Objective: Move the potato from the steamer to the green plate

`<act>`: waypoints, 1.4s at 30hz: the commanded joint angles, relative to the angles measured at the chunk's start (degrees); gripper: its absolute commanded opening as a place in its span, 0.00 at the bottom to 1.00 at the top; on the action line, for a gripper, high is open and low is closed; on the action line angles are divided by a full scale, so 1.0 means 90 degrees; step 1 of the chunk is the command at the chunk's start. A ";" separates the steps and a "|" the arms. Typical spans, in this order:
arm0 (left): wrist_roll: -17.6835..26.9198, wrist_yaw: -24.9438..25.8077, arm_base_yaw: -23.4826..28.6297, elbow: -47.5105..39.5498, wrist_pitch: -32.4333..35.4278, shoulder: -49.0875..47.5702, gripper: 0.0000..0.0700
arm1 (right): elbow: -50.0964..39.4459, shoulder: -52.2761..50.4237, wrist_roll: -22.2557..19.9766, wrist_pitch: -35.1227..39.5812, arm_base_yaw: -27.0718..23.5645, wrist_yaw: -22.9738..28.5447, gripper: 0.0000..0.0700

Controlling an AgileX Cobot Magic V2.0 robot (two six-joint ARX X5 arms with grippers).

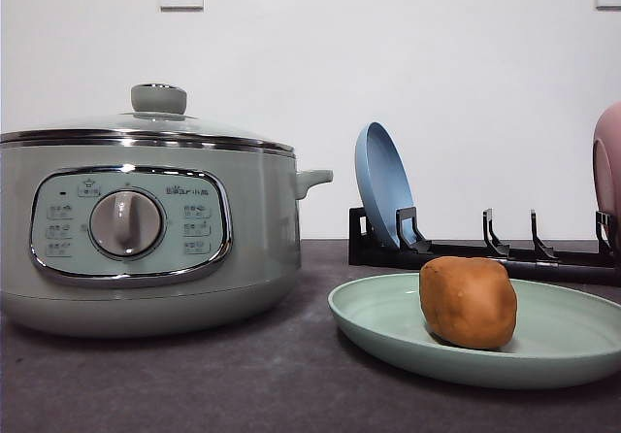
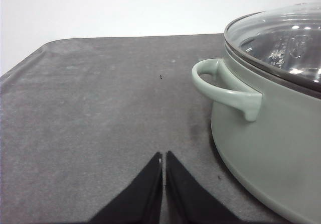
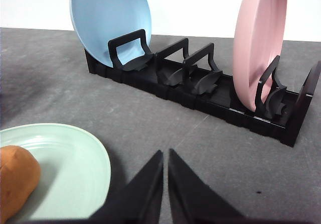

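The orange-brown potato (image 1: 469, 302) lies on the pale green plate (image 1: 388, 324) at the front right of the table; the right wrist view catches its edge (image 3: 15, 176) on the plate (image 3: 75, 169). At the left stands the sage-green steamer (image 1: 146, 239) with its glass lid on; its side handle (image 2: 225, 88) and wall (image 2: 271, 153) show in the left wrist view. My left gripper (image 2: 164, 156) is shut and empty over bare table beside the steamer. My right gripper (image 3: 166, 153) is shut and empty beside the plate's rim.
A black dish rack (image 1: 485, 253) stands behind the green plate, holding a blue plate (image 1: 383, 185) and a pink plate (image 1: 608, 161) upright; both also appear as blue plate (image 3: 110, 23) and pink plate (image 3: 258, 43). Dark grey cloth (image 2: 100, 108) covers the table.
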 commanded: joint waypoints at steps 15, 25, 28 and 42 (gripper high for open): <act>-0.0012 0.0002 0.0007 -0.0104 -0.0070 -0.0012 0.00 | -0.0029 -0.0016 0.0021 -0.0007 0.0010 -0.0002 0.01; -0.0012 0.0001 0.0007 -0.0104 -0.0070 -0.0012 0.00 | -0.0029 -0.0016 0.0022 -0.0007 0.0010 -0.0002 0.01; -0.0012 0.0002 0.0007 -0.0104 -0.0070 -0.0012 0.00 | -0.0029 -0.0016 0.0022 -0.0007 0.0010 -0.0002 0.01; -0.0012 0.0002 0.0007 -0.0104 -0.0070 -0.0012 0.00 | -0.0029 -0.0016 0.0022 -0.0007 0.0010 -0.0002 0.01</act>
